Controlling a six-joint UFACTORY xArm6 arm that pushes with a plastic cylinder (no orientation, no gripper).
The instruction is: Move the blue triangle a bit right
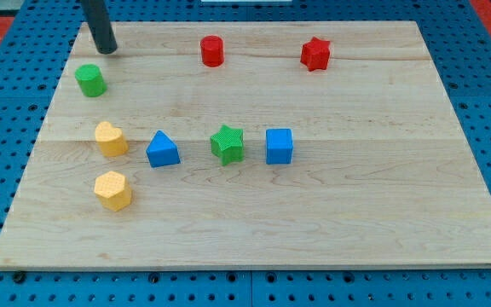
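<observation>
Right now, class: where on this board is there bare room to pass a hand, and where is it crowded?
Bare: the strip along the view's bottom below the yellow hexagon, and the view's right past the blue cube. Crowded: the middle row, blue triangle beside green star. My tip sits top left.

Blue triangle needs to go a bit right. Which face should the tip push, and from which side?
No grip here, only a push. Set my tip against the blue triangle's left face, low and centred, and push toward the view's right. The gap to the yellow block on its left looks tight, so enter from the view's bottom. Stop short of the green star.
</observation>
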